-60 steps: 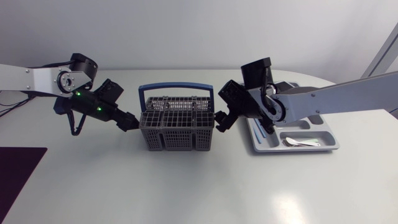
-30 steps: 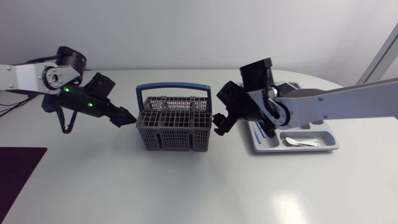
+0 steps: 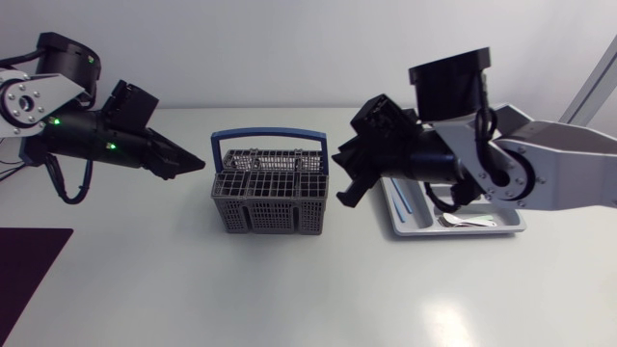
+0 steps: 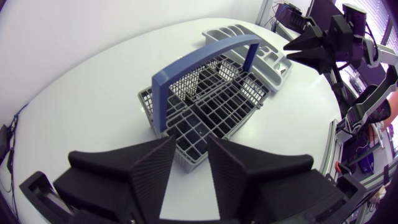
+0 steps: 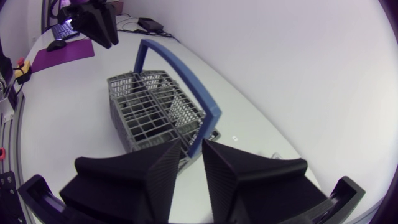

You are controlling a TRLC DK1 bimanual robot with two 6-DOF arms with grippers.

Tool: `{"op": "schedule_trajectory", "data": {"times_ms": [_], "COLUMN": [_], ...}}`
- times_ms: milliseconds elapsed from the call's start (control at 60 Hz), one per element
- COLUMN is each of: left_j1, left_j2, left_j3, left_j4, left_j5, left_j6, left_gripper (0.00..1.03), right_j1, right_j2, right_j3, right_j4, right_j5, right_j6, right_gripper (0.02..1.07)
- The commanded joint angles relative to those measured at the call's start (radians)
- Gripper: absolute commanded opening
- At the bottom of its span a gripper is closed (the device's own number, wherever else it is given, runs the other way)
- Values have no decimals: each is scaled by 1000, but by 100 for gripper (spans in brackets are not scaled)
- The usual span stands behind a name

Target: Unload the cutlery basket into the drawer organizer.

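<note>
A grey plastic lattice cutlery basket [image 3: 271,198] with an arched blue handle [image 3: 273,138] is being carried by the middle of the white surface [image 3: 289,289]. It is being flanked by both arms, and neither is touching it. The left pincer [image 4: 191,143] is being held above and to one side of the basket, released, with only a narrow gap between its fingers and nothing in it. The right pincer [image 5: 191,148] is being held near the opposite end, likewise released, narrowly parted and empty. No cutlery is being shown in the basket compartments in any view. A silver spoon [image 3: 465,222] is being kept in the grey compartmented drawer organizer [image 3: 496,210], which is lying just beyond the right arm.

Several risks are being judged from here. The basket looks light, so it could be shoved or tipped if a finger is lowered onto its rim. The arched handle could be snagged during a straight descent. With fingers this close together, a piece could be knocked rather than grasped. Both arms could also be brought into collision over the basket.
</note>
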Motion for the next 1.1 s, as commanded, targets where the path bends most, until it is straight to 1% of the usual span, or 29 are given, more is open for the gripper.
{"op": "schedule_trajectory", "data": {"times_ms": [0, 33, 217, 467, 700, 917, 1083], "left_j1": [-22, -34, -34, -34, -40, -54, -60], "left_j2": [55, 70, 105, 151, 145, 93, 141], "left_j3": [-24, -25, -37, -71, -73, -64, -70], "left_j4": [-9, -9, -6, 31, 37, 40, 118], "left_j5": [20, 23, 23, 28, 31, 35, 34], "left_j6": [-28, -27, -24, -18, -21, -53, -79], "left_gripper": [13, 13, 13, 13, 13, 13, 13], "right_j1": [35, 45, 48, 44, 36, 35, 35], "right_j2": [66, 97, 198, 287, 301, 241, 246], "right_j3": [0, 8, 31, 66, 61, 43, 41], "right_j4": [-11, 6, 62, 87, 98, 98, 101], "right_j5": [-13, -13, -12, -7, 0, -3, -3], "right_j6": [47, 52, 50, 39, 33, 35, 35], "right_gripper": [8, 8, 8, 8, 8, 8, 8]}}
